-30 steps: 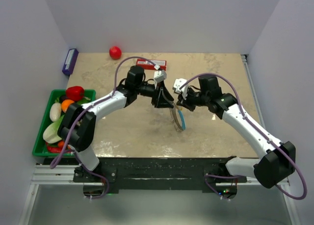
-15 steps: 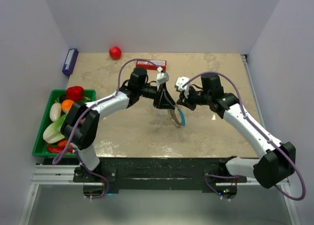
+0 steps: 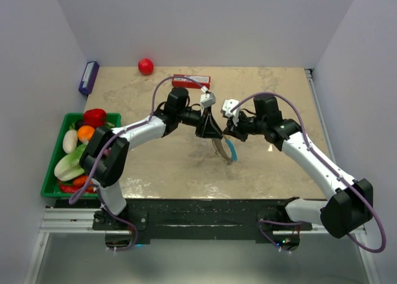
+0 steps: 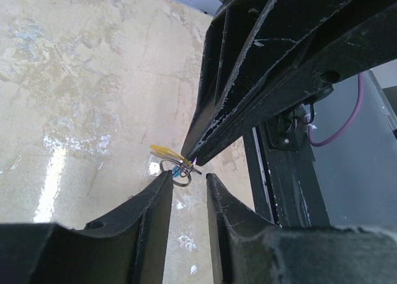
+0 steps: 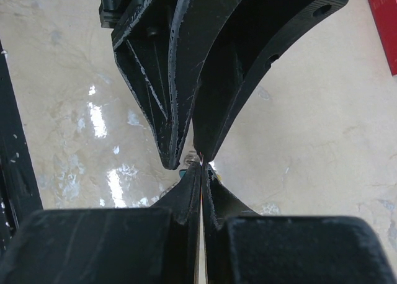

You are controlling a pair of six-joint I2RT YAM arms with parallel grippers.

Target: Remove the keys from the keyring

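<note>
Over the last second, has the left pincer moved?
Yes. The left pincer has slid a little downward in the top view, away from the fixed red box.

We see a flat tabletop of pale tan stone with cloudy marks (image 3: 155,166). Plain white walls with a faint purple tint (image 3: 205,23) stand behind it and at both sides. A long black bar (image 3: 205,211) runs along the near edge, beside a silver metal rail (image 3: 62,221). Light makes shiny white spots (image 5: 96,119) on the stone.

Beige marbled counter (image 3: 155,166); silvery keyring (image 3: 231,151) with a light-blue segment; brass-yellow key (image 4: 162,150); red ball (image 3: 146,66); green tray (image 3: 48,172).
</note>
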